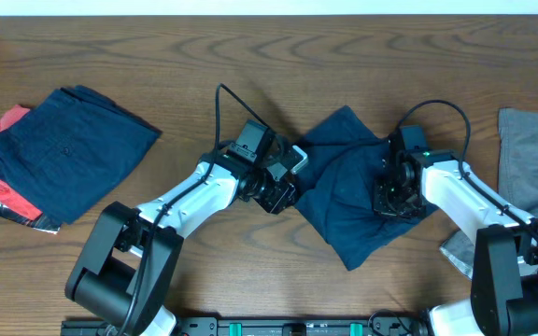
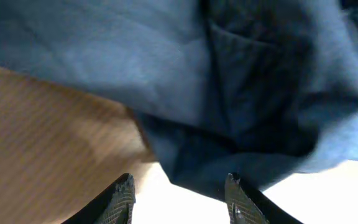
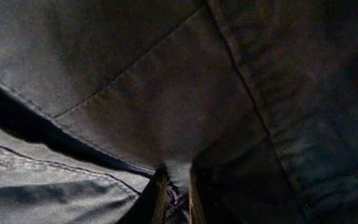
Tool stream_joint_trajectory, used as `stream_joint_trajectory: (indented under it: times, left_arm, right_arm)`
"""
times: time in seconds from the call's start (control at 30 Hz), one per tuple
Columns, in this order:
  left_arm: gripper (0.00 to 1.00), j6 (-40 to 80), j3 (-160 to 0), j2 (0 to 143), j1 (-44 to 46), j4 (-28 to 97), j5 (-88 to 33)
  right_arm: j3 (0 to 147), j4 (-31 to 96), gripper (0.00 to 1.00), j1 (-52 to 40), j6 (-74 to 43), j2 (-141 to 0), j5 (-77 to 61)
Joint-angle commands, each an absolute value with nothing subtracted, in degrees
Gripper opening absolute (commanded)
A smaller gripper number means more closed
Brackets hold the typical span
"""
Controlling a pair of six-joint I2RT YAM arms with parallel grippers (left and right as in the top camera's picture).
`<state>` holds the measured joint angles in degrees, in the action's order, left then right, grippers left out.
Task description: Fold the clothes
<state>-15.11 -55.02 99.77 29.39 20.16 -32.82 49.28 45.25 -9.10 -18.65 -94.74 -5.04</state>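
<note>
Far to the left of the shorts [image 1: 344, 201], which lie crumpled in the middle of the table [image 1: 250, 65], a folded navy piece [image 1: 68, 149] rests on a red one [image 1: 3, 135]; this pair looks finished. At the left corner of the shorts the left jaws stand apart, with the cloth edge just before them but not between them. On the right part of the shorts the right jaws are clenched on a pinch of cloth. To the right of the shorts waits a grey garment [image 1: 535, 159].

The danger, I think, is this: if the right side is pulled while the left corner is not held, the shorts may slide or bunch instead of folding. The left jaws may also miss the edge or catch one layer only, which gives a crooked fold.
</note>
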Motion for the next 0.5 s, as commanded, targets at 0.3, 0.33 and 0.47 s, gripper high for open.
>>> stream_joint_trajectory:
  times: [0.3,0.33,0.47]
  left_arm:
    - [0.51,-28.21,-55.02,99.55,26.33,26.57,-49.69]
    - [0.51,-28.75,-54.87,99.55,26.33,26.41,-50.02]
    - [0.51,-28.99,-54.19,99.55,26.15,22.20,-49.91]
  right_arm:
    - [47.51,46.24,0.14,-8.14,-20.82,-95.64,-0.23]
    - [47.51,46.35,0.14,-8.14,-20.93,-95.64,-0.23]
    - [47.51,46.92,0.14,-8.14,-21.23,-95.64,-0.25]
